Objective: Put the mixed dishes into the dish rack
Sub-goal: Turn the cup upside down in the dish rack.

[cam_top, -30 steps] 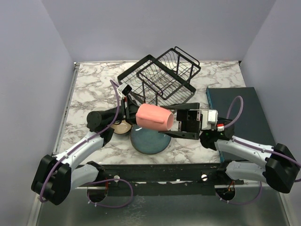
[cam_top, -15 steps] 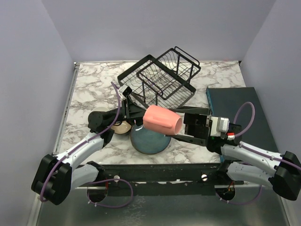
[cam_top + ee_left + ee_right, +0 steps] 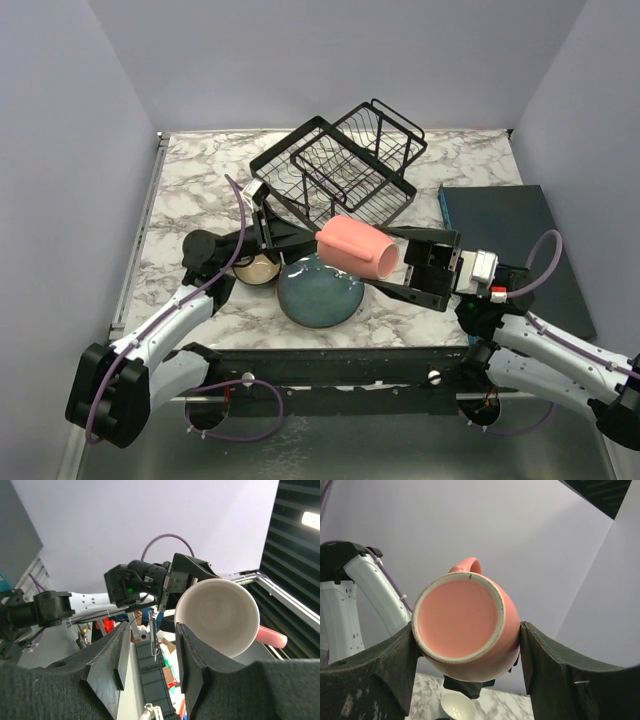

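My right gripper [image 3: 385,262] is shut on a pink mug [image 3: 358,246] and holds it on its side above the table, over the far edge of a dark teal-blue plate [image 3: 320,290]. In the right wrist view the mug's base [image 3: 460,617] sits between both fingers [image 3: 545,665]. My left gripper [image 3: 287,236] is open and empty just left of the mug. In the left wrist view the mug's white inside [image 3: 217,617] shows beside the right finger [image 3: 192,665]. The black wire dish rack [image 3: 340,165] stands behind. A small dark bowl with tan inside [image 3: 258,268] sits under my left gripper.
A dark teal flat slab [image 3: 510,240] lies at the right. The marble table [image 3: 190,190] is walled in by lilac panels. A white cup shows low in the right wrist view [image 3: 454,707].
My right gripper has carried the pink mug to the right, away from the left gripper. The left gripper has stayed near the bowl, open.
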{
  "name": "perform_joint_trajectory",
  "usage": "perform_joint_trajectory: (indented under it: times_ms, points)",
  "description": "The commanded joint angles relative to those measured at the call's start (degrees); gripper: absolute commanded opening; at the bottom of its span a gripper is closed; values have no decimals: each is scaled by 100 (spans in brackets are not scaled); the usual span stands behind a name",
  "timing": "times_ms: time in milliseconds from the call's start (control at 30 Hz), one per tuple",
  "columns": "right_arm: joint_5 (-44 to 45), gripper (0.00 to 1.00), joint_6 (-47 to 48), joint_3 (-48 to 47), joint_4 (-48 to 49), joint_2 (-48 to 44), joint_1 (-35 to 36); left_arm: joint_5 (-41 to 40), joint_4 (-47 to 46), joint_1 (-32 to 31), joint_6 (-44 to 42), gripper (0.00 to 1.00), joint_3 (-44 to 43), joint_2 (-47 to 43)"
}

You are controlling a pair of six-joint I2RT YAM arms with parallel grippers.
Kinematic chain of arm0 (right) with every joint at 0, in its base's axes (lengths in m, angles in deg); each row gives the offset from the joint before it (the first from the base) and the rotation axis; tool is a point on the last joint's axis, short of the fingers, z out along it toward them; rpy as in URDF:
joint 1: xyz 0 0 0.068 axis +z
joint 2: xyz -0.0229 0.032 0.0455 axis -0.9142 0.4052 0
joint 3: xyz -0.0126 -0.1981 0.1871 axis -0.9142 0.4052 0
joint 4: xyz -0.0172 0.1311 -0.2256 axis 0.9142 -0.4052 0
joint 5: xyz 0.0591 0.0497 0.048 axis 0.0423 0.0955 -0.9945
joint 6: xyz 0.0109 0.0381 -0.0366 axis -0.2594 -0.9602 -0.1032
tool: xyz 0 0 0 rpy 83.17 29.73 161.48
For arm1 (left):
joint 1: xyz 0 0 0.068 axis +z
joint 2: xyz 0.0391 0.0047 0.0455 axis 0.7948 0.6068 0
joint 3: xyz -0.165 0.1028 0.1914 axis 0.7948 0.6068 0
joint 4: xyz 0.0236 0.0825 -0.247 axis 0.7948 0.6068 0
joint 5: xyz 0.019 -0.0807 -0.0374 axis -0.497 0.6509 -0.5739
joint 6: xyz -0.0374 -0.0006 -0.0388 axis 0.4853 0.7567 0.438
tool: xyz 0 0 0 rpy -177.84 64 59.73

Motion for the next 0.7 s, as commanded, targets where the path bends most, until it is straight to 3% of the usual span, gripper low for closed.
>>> perform_joint_trajectory:
  times_ms: [0,367,500,667]
  points:
    - [801,6,436,-60,-1000,-414,27,246,635,178,-583,47,-90,-85]
    - [2019,4,889,-530,-4062,-1112,27,38,3667,287,-2892,47,-667,-273]
    - [2413,4,928,-561,-4716,-1244,23,-345,5147,287,-3925,47,-1075,-303]
    - [2803,4,922,-542,-5214,-1349,28,-594,6079,287,-4668,47,-1474,-213]
